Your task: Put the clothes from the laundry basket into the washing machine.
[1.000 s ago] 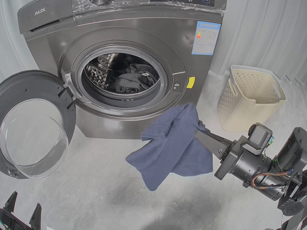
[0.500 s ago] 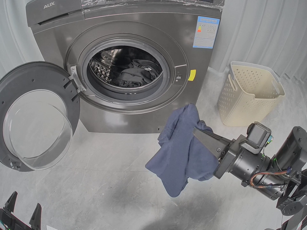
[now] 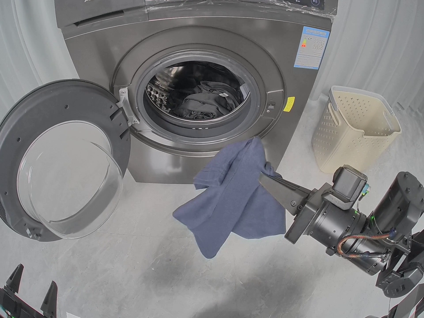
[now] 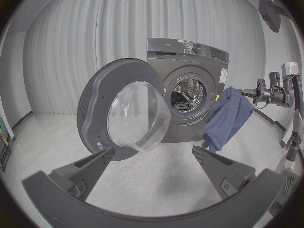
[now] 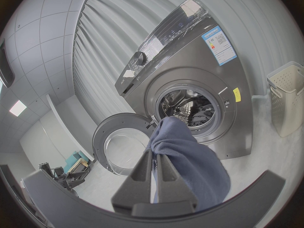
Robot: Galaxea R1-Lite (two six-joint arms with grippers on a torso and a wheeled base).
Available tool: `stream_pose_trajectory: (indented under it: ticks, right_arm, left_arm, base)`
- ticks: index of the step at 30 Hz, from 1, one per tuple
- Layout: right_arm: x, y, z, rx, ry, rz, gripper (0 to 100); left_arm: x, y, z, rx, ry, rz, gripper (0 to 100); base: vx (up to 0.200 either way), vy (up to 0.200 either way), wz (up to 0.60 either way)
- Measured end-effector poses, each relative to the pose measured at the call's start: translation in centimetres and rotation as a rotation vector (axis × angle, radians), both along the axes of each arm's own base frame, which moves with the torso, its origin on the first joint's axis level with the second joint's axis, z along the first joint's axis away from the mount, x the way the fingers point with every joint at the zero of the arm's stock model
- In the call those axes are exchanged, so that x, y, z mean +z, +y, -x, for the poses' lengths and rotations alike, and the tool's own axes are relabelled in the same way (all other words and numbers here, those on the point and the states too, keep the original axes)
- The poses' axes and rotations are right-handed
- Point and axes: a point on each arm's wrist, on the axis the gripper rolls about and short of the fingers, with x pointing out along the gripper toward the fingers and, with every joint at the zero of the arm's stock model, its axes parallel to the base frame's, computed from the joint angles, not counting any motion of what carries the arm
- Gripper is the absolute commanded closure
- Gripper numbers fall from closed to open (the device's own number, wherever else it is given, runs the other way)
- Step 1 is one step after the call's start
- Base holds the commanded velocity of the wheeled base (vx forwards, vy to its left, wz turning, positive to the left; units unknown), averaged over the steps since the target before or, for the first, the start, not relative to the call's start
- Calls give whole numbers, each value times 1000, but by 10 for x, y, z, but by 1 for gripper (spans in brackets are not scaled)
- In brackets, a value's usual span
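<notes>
**Blue garment held in the air before an open washing machine**

A blue garment (image 3: 234, 195) hung clear of the floor, pinched at its upper edge by the right gripper (image 3: 264, 178), whose two dark fingers were clenched on the cloth. The fabric was soft and creased (a dusty slate blue). It was bunched into a peak at the grasp and fell in loose folds to a narrow point below.

In the head view its peak reached the lower rim of the round opening of the washing machine (image 3: 106, 45), toward the robot's right of that opening. Bare grey floor (image 3: 145, 261) lay open beneath and around it.

The door (image 3: 66, 107) stood swung wide to the robot's left, leaving the opening unblocked. Dark clothes (image 3: 205, 104) lay heaped inside the drum.

The cream laundry basket (image 3: 340, 142) stood on the floor just right of the machine, well apart from the cloth, with pale curtain (image 3: 380, 45) behind it.

The left gripper (image 3: 34, 284) sat low at the robot's left, its fingers spread apart and holding nothing.
</notes>
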Motion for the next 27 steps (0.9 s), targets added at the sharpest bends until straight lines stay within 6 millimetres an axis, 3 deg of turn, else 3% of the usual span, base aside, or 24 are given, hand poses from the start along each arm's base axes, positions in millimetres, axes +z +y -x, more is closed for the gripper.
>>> stream_pose_trajectory:
  ticks: [7, 16, 22, 27]
  right_arm:
    - [-1, 1, 0, 1, 3, 2, 100]
    - [-1, 2, 0, 7, 3, 3, 100]
    - [-2, 3, 1, 10, 6, 7, 100]
    - [-2, 5, 1, 15, 4, 6, 100]
  left_arm:
    - [0, 0, 0, 0, 0, -2, 0]
    - [0, 0, 0, 1, -1, -3, 0]
    - [0, 0, 0, 1, 0, -1, 0]
    - [0, 0, 0, 2, 0, -5, 0]
  base:
    - [171, 0, 0]
    - [0, 0, 0]
    - [0, -200, 0]
    - [0, 0, 0]
